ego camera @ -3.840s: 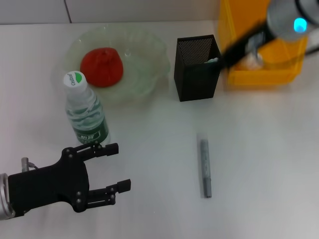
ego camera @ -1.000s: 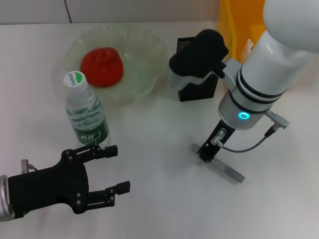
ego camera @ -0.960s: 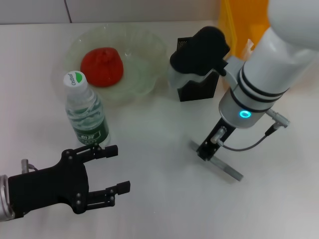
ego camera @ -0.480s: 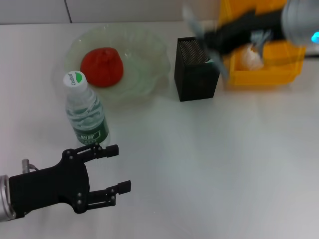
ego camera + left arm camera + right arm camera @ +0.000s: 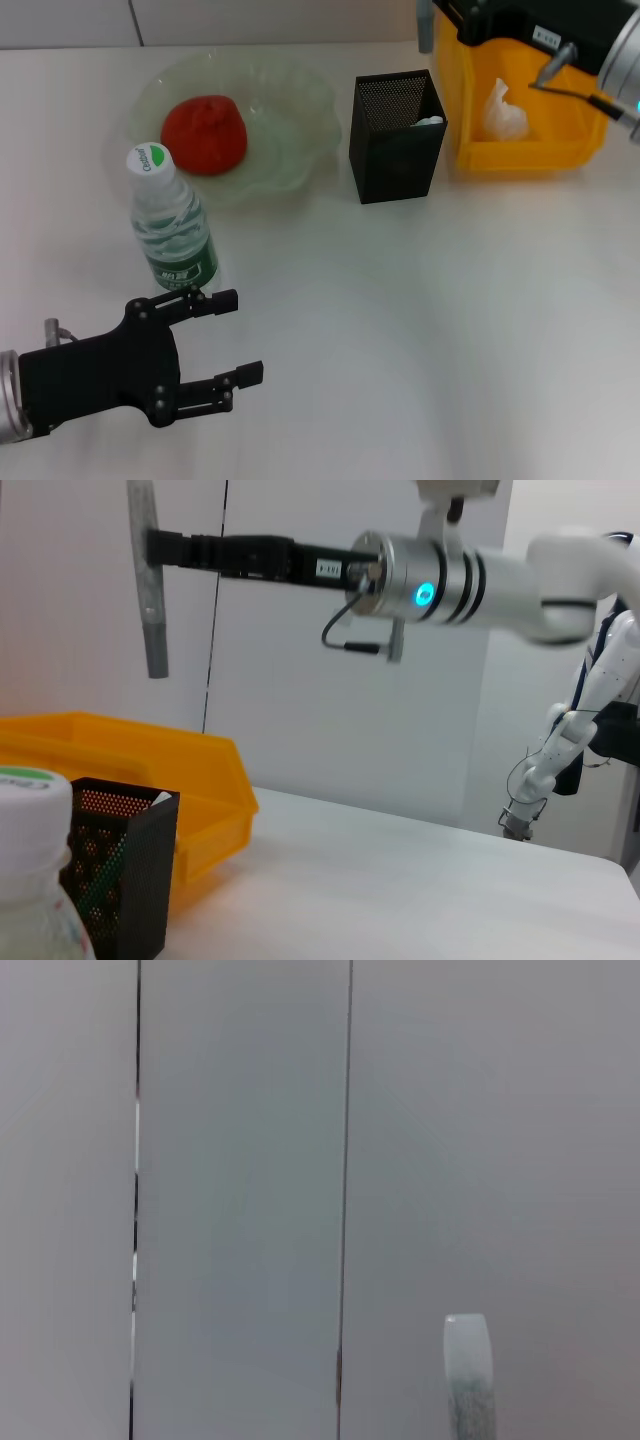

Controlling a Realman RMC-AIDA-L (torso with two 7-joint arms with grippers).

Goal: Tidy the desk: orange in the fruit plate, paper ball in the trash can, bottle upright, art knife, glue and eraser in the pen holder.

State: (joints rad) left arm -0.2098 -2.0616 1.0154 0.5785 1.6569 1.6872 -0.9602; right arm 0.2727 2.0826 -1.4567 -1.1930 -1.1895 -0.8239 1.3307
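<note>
The orange (image 5: 205, 133) lies in the fruit plate (image 5: 300, 95). The bottle (image 5: 172, 228) stands upright in front of the plate; its cap also shows in the left wrist view (image 5: 28, 880). The paper ball (image 5: 503, 110) lies in the yellow trash can (image 5: 530, 152). My right gripper (image 5: 434, 14) is shut on the grey art knife (image 5: 425, 28) and holds it upright, high above the pen holder (image 5: 395, 140); the left wrist view shows the gripper (image 5: 157, 548) and the knife (image 5: 150, 590) too. My left gripper (image 5: 243, 335) is open and empty, near the front left.
A white-and-green item (image 5: 430, 121) pokes out of the pen holder. The trash can (image 5: 150, 780) stands right beside the pen holder (image 5: 120, 875). The right wrist view shows only a wall and the knife's tip (image 5: 468, 1375).
My right gripper took the art knife off the table, lifted it and swung it back over the pen holder. The left arm has not moved.
</note>
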